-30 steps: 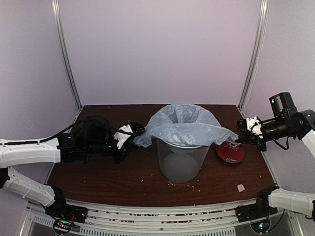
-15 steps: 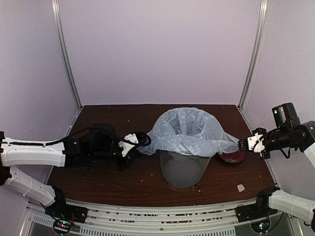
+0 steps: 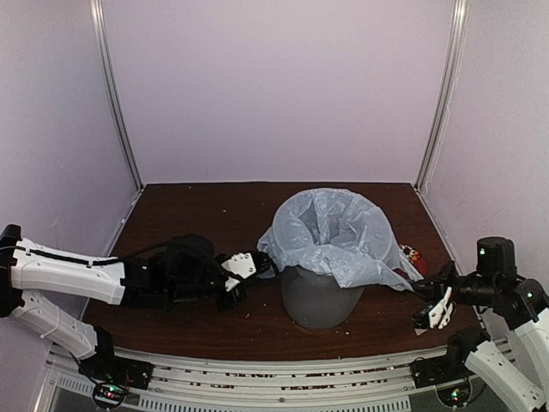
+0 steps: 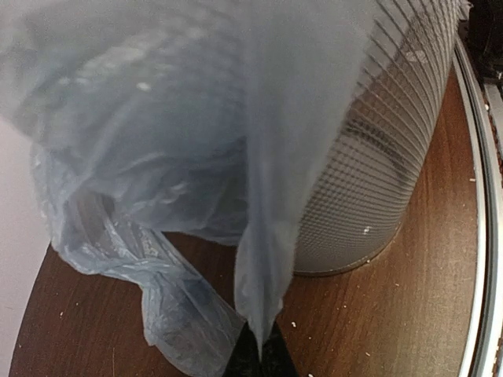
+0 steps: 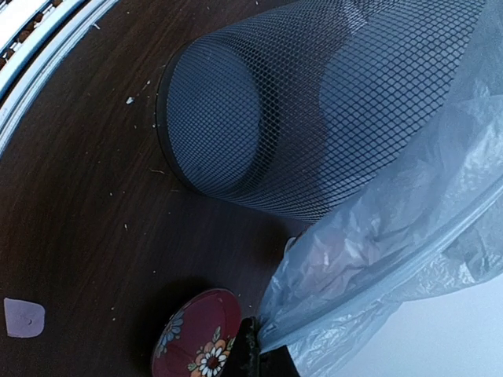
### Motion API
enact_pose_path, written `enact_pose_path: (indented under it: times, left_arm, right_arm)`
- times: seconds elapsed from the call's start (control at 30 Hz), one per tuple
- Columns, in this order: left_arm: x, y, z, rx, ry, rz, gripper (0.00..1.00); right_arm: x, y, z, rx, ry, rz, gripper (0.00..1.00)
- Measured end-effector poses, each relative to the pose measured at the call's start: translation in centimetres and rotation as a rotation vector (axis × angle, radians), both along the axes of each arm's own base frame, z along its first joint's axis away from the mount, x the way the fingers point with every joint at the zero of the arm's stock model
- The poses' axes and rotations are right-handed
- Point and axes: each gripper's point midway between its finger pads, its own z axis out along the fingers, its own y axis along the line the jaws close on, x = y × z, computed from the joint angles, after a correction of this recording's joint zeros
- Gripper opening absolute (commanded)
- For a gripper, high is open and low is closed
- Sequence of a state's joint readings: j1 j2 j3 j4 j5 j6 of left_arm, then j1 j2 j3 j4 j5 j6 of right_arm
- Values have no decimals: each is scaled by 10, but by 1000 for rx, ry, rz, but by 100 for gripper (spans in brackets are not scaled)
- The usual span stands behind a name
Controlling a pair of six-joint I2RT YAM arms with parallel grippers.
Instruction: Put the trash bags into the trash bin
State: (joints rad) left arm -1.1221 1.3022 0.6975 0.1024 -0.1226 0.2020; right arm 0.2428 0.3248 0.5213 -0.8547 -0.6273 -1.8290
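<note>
The pale blue trash bag (image 3: 330,232) is draped over the mouth of the grey mesh trash bin (image 3: 316,302), its edge folded down the outside. My left gripper (image 3: 257,263) is shut on the bag's left edge, low beside the bin. In the left wrist view the bag (image 4: 196,141) stretches up from my shut gripper (image 4: 261,355), with the bin (image 4: 377,173) behind. My right gripper (image 3: 426,302) is shut on the bag's right edge, pulled down but still well above the table. The right wrist view shows the bag (image 5: 393,259) pinched in that gripper (image 5: 263,349) and the bin (image 5: 314,110) beyond.
A small red flowered bowl (image 5: 196,334) lies on the table right by my right gripper, and peeks out behind the bag (image 3: 413,256) in the top view. A pale scrap (image 5: 23,316) and crumbs lie on the dark wooden table (image 3: 189,215).
Both grippers have moved downward and inward, pulling the bag's edges down over the bin's rim. The right arm dropped but is still well above the table.
</note>
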Motion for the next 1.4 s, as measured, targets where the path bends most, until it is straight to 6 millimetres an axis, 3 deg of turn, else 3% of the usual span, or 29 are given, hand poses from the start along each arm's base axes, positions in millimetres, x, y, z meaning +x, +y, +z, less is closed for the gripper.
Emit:
enact_pose_path:
  times: [0.23, 0.4, 0.47, 0.53, 0.57, 0.6, 0.7, 0.77, 0.83, 0.87, 0.9, 1.1, 1.3, 1.4]
  left_arm:
    - [-2, -5, -35, 118, -28, 7, 0]
    - [8, 14, -114, 376, 18, 73, 0]
    - [8, 22, -129, 435, 29, 84, 0]
    - [9, 27, -131, 455, 30, 97, 0]
    - [10, 28, -131, 457, 27, 107, 0]
    - [11, 29, -130, 457, 26, 115, 0]
    - [13, 33, -123, 452, 21, 146, 34]
    - [14, 36, -115, 441, 20, 159, 46]
    - [11, 37, -106, 425, 27, 158, 54]
    - [9, 37, -102, 414, 30, 151, 75]
    - [3, 36, -95, 395, 39, 126, 84]
    - [-44, 29, -50, 284, 57, -56, 85]
    - [-54, 23, -5, 237, 76, -108, 86]
    - [-51, 19, 33, 157, 46, -101, 98]
  right_arm:
    - [15, 0, -31, -50, 64, -16, 0]
    - [18, -6, -73, -114, 136, -59, 0]
    - [22, -2, -78, -102, 160, -75, 0]
    - [27, 4, -77, -76, 177, -96, 0]
    - [31, 9, -76, -52, 193, -112, 1]
    - [35, 12, -74, -28, 198, -124, 9]
    - [45, 21, -63, 44, 192, -153, 29]
    - [45, 22, -61, 53, 191, -160, 46]
    - [44, 19, -62, 38, 209, -179, 69]
    - [44, 18, -62, 29, 223, -191, 91]
    - [43, 16, -60, 17, 236, -202, 99]
    - [26, 3, -36, -67, 241, -188, 100]
    - [19, 1, 16, -9, 282, -231, 100]
    - [27, 12, 49, 102, 373, -294, 100]
